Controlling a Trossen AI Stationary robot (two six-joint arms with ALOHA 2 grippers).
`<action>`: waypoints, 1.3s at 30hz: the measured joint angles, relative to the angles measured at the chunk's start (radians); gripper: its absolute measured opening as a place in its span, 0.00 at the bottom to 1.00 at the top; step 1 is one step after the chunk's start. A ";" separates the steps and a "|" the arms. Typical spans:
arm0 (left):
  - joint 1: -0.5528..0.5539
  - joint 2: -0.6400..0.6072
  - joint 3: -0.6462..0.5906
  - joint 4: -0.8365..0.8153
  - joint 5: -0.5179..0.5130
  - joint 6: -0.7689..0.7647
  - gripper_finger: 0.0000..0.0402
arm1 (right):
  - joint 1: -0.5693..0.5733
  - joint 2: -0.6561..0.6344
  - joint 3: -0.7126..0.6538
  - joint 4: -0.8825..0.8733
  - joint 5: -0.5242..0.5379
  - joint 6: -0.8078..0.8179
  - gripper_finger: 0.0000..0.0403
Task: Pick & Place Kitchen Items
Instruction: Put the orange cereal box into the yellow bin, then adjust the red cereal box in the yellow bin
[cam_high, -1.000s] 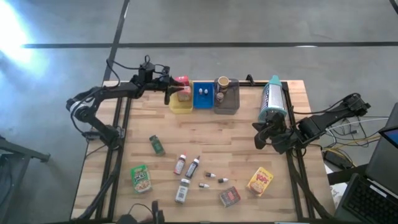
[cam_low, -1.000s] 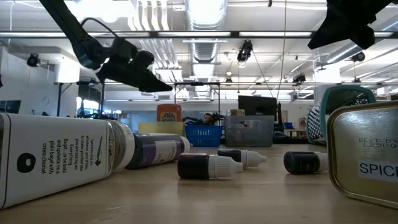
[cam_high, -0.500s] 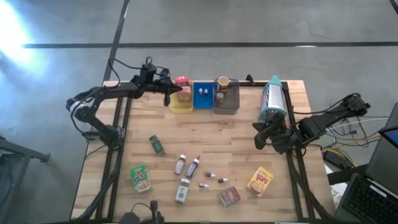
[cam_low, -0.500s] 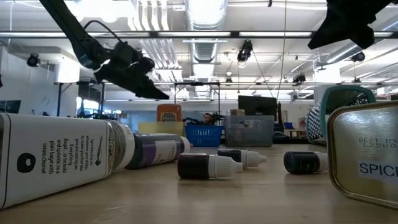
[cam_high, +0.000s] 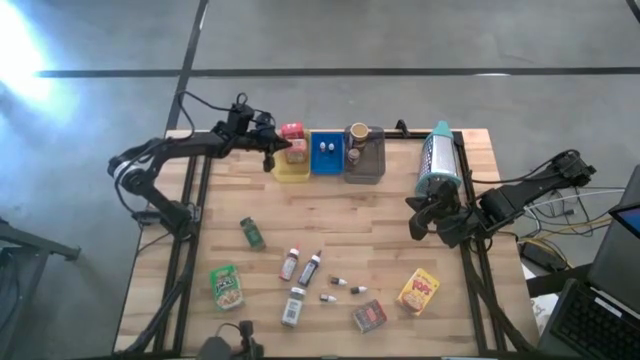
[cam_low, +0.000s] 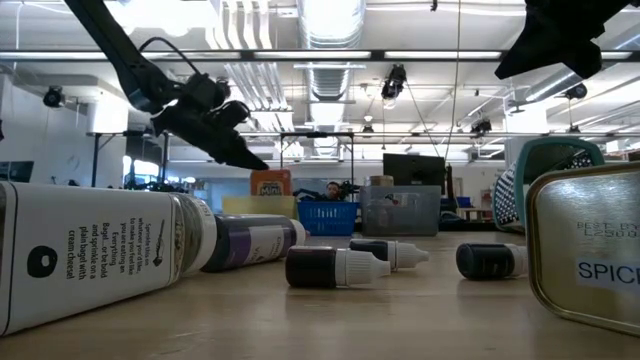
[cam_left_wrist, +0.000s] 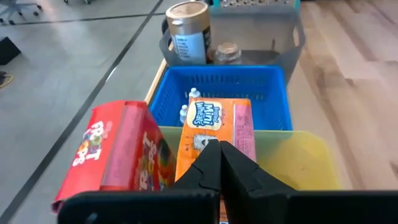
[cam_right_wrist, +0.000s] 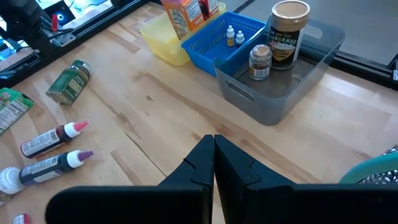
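now | left hand (cam_left_wrist: 219, 149) closed, empty | orange box (cam_left_wrist: 214, 127) just ahead, in yellow tray (cam_left_wrist: 298, 158)

Upper left of the high view: the left hand (cam_high: 268, 152) has come down a little at the yellow tray (cam_high: 290, 168) and closed its fingers, leaving the orange box (cam_high: 297, 152) standing inside, beside the red box (cam_high: 292, 131).

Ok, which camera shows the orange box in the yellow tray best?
Left wrist view: the orange box is near the centre of the frame, label readable. Right wrist view shows it cropped at the edge; high and low views show it small.
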 joint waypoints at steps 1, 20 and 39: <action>0.000 0.010 0.002 0.007 -0.010 0.001 0.00 | 0.000 0.000 0.000 0.000 0.000 0.002 0.02; 0.000 0.070 0.108 -0.009 0.051 -0.052 0.00 | 0.000 0.000 0.000 0.016 -0.008 -0.001 0.02; 0.001 -0.082 0.151 -0.099 0.101 -0.079 0.01 | 0.000 0.000 -0.002 0.019 -0.011 -0.024 0.02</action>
